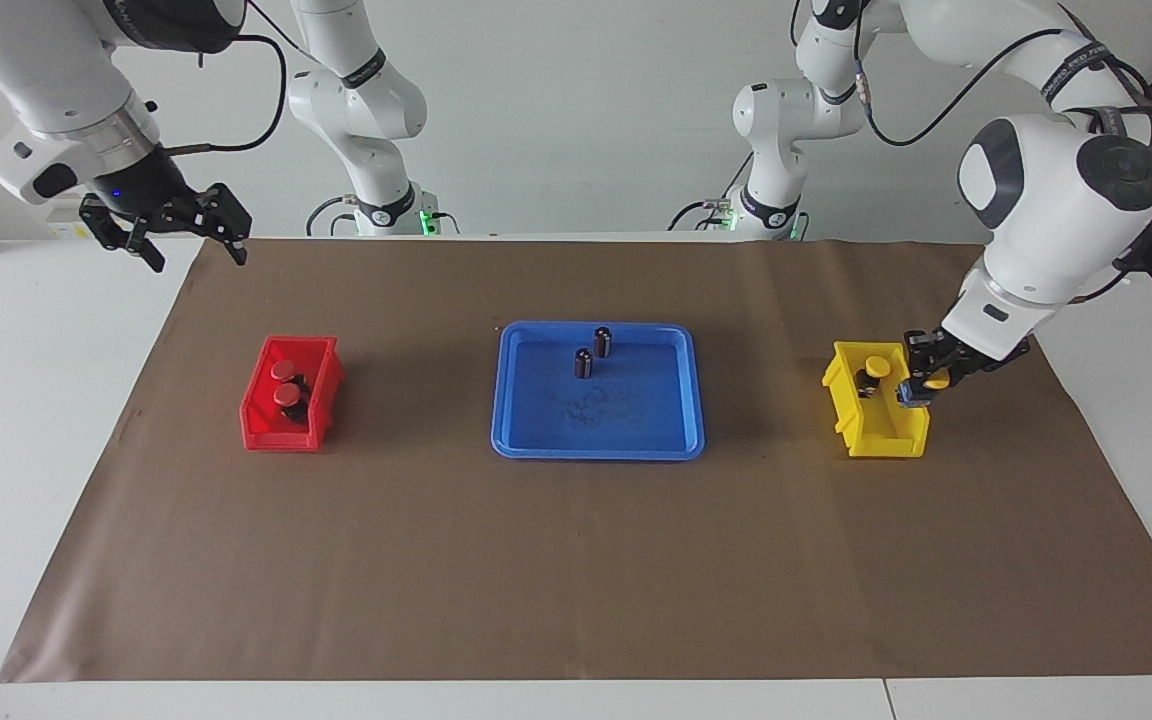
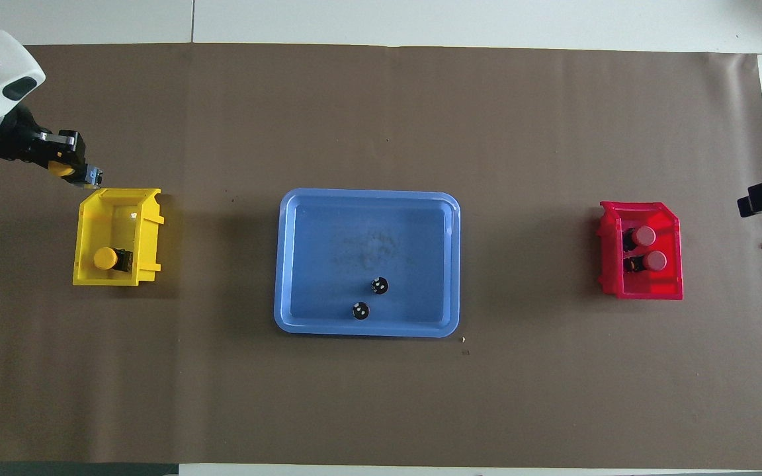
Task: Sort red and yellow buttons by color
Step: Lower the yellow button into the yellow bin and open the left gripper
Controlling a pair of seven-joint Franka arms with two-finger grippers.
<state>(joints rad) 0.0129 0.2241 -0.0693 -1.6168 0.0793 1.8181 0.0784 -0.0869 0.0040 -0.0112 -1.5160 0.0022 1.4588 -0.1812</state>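
Note:
My left gripper point(image 1: 926, 386) is shut on a yellow button point(image 1: 936, 383) and holds it just above the rim of the yellow bin point(image 1: 881, 432), on the side toward the left arm's end of the table. It also shows in the overhead view point(image 2: 74, 170) with the button point(image 2: 62, 168). One yellow button point(image 1: 874, 366) lies in that bin. Two red buttons point(image 1: 284, 370) point(image 1: 287, 395) lie in the red bin point(image 1: 276, 438). My right gripper point(image 1: 194, 250) is open and empty, high over the mat's corner near the robots, apart from the red bin.
A blue tray point(image 1: 596, 442) sits mid-table between the two bins. Two dark capless cylinders point(image 1: 602, 342) point(image 1: 583, 363) stand in it near the robots' edge. A brown mat point(image 1: 576, 560) covers the table.

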